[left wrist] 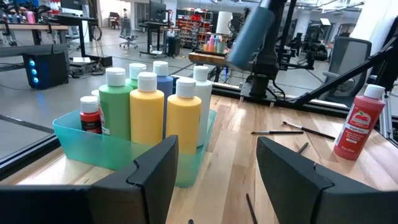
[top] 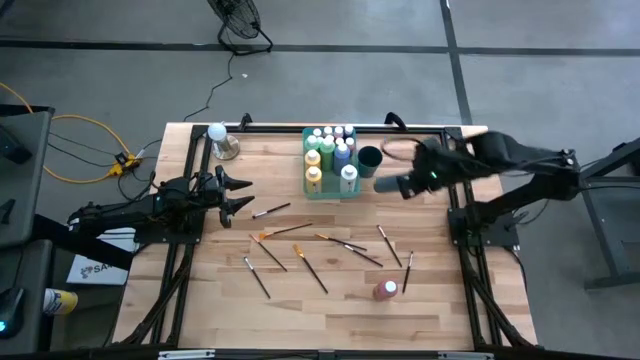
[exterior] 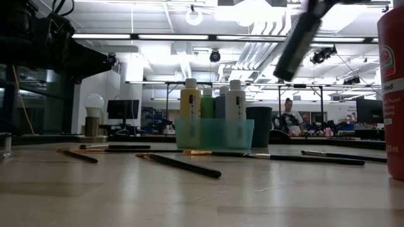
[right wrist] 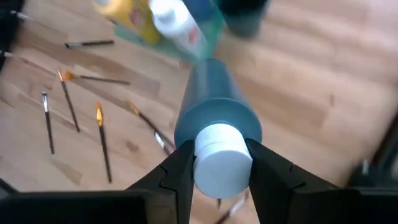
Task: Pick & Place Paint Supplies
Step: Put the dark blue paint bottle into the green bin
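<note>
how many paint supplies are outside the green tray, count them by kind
paint bottles: 2, the red bottle standing, the blue bottle in the right gripper
paintbrushes: about 9, thin and overlapping
total: about 11

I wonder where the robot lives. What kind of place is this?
Probably a big robotics lab or workshop. Behind the wooden table the low view shows ceiling pipes and workbenches, and a person sits far back among equipment.

Grey floor (top: 520, 30) w/ dark seams; floor fan (top: 240, 25); bright ceiling lights (exterior: 252, 12); person (exterior: 290, 113) in bkgd.
</note>
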Available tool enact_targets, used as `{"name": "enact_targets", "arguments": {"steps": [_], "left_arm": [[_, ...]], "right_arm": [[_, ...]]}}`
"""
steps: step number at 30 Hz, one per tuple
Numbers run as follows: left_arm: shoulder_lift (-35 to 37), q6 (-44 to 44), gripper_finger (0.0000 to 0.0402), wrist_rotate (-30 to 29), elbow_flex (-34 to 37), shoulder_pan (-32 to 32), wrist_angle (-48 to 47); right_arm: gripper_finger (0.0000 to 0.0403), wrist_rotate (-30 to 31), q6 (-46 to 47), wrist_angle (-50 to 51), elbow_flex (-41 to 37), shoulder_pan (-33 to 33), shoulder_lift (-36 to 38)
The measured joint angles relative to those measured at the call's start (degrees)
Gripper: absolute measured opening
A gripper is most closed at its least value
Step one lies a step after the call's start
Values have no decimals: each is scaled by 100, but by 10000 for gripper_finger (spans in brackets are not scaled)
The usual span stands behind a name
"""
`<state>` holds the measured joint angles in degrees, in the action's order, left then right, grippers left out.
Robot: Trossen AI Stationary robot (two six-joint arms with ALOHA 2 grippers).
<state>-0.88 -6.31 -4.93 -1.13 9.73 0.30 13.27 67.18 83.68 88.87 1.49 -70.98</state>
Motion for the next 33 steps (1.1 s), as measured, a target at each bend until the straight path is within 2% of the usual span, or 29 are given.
{"name": "enact_targets", "arguments": {"steps": [7, 12, 19, 24, 33], "left_arm": [[2, 0, 211, 0, 0, 0, 0], [0, 0, 211, 0, 0, -1, 0], [2, 0, 211, 0, 0, -1, 0], [1, 0, 211, 0, 0, 1, 0], [0, 0, 211, 0, 0, -1, 0]], "right_arm": [[115, -106, -3098, -835, 560, -1058, -439], [115, -192, -5409, -1186, 866, -1392, -690], [115, -524, -7604, -1610, 1290, -1666, -1307], [116, -491, -8305, -1473, 1552, -1701, -1929], [115, -431, -8462, -1370, 1858, -1589, -2716]]}}
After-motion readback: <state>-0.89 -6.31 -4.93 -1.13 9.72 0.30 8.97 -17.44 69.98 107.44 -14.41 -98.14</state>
